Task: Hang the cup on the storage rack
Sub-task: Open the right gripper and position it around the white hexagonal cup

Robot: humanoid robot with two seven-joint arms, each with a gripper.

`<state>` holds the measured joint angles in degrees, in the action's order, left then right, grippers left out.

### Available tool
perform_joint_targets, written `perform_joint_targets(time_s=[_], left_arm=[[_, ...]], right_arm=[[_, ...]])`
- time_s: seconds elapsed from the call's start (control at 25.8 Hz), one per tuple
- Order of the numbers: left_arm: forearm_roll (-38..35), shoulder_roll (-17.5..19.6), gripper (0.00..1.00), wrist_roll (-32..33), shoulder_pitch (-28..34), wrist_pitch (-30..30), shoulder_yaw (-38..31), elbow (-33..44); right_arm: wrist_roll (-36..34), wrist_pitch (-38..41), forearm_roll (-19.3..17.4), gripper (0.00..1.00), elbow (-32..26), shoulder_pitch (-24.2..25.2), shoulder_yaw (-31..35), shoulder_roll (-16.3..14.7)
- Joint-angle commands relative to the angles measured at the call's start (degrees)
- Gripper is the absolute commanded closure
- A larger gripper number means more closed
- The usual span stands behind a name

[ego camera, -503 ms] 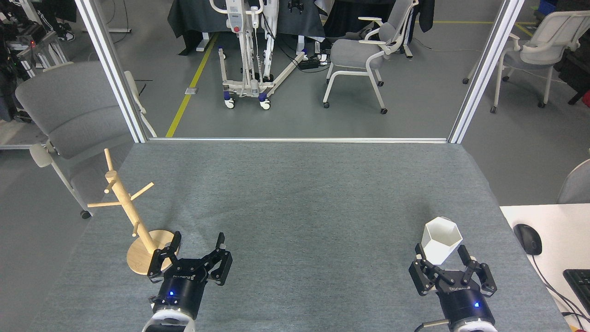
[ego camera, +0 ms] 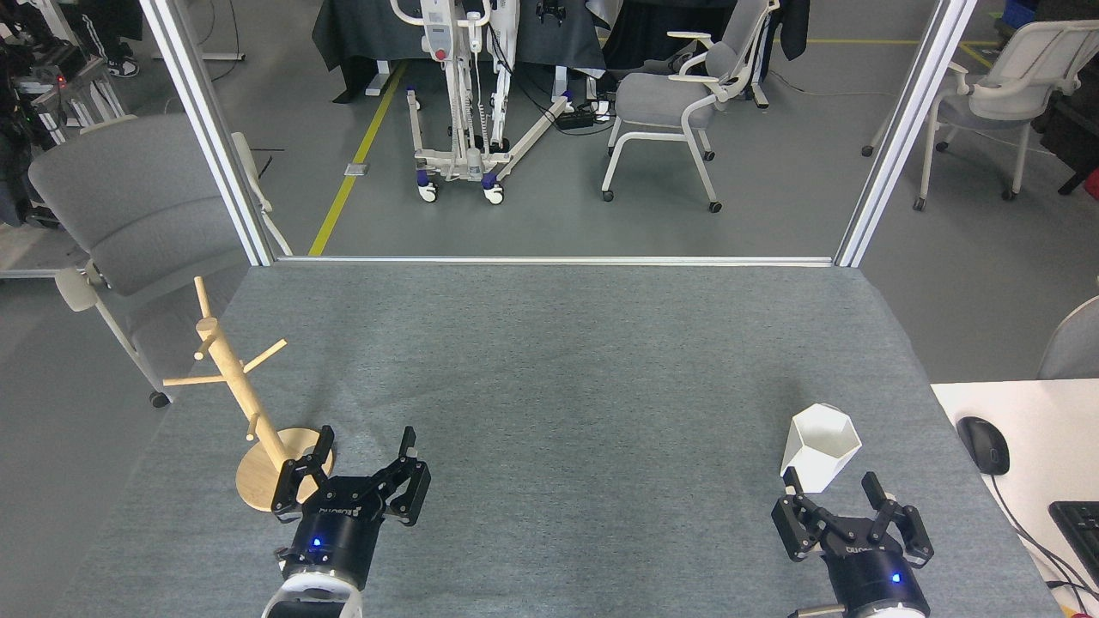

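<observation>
The cup [ego camera: 820, 446], a white faceted mug, stands upright on the grey table at the right, mouth open toward me; its handle does not show. My right gripper [ego camera: 833, 485] is open just below it, fingertips either side of the cup's base and apart from it. The storage rack [ego camera: 239, 388], a light wooden mug tree with angled pegs and a round disc base [ego camera: 262, 481], stands at the table's left edge. My left gripper [ego camera: 365, 440] is open, just right of that base, holding nothing.
A white side desk [ego camera: 1030, 446] with a black mouse [ego camera: 983, 445] and keyboard [ego camera: 1080, 532] adjoins the table on the right. A grey chair [ego camera: 129, 206] stands behind the rack. An aluminium frame [ego camera: 549, 259] borders the table's far edge.
My right gripper has drawn back toward me, away from the cup, which stays standing. My left gripper rose slightly and stays open.
</observation>
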<state>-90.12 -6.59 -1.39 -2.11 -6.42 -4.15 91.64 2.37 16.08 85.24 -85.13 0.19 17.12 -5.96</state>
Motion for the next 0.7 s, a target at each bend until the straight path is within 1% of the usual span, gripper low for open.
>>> perform_joint_targets(time_s=[0.0,0.12,0.27,0.35,0.46,0.58,0.66], left_arm=[[0.1,0.1,0.01,-0.2,-0.3,-0.2,0.0,0.5],[-0.1,0.3,0.01,-0.7,-0.4,-0.3,0.1,0.0],[-0.3,0.6,0.01,-0.5,-0.4,-0.3,0.1,0.0],[-0.3,0.7,0.01,-0.4,-0.4,-0.3,0.1,0.0],[-0.4,0.7,0.01,-0.3,-0.4,-0.4,0.1,-0.1],[-0.4,0.7,0.01,-0.4,-0.3,-0.6,0.2,-1.0],[-0.4,0.8,0.01,-0.4,-0.4,-0.6,0.2,-1.6]], right_arm=[[-0.5,0.0,0.0,0.01,2.5,0.0,1.0,-1.0],[-0.5,0.0,-0.1,0.01,4.8,-0.4,1.4,-1.3],[-0.8,-0.1,-0.3,0.01,8.2,-1.1,1.4,-4.1],[-1.8,-0.1,-0.2,0.01,9.7,-2.6,1.3,-4.9],[-3.6,-0.8,0.1,0.01,11.7,-3.4,1.1,-4.9],[-4.1,-3.4,0.3,0.01,14.4,-5.5,0.6,-5.0],[-4.2,-3.8,0.4,0.01,16.0,-6.4,0.5,-5.0]])
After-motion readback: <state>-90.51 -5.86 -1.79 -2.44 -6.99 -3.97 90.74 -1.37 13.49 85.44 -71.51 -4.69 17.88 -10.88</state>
